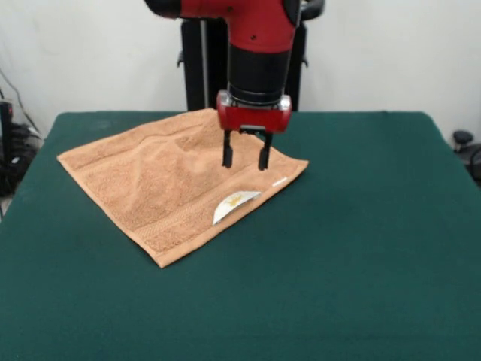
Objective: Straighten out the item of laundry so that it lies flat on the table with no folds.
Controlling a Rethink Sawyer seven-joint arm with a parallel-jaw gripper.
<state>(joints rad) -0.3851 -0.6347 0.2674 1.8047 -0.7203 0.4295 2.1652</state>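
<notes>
Hovering open-fingered gripper above the nearly flat hand towel, risking dragging terry into fresh folds if lowered carelessly.

The table lay bare to the right of the towel and along the near edge, so a gripper could pass there freely. The towel covered the left-centre, mostly flat, with a low ridge running through its middle and a white label curling up at its right edge. The arm came down over the towel's far right corner, blocking that spot. The gripper hung there, fingers apart, tips close to the cloth.
</notes>
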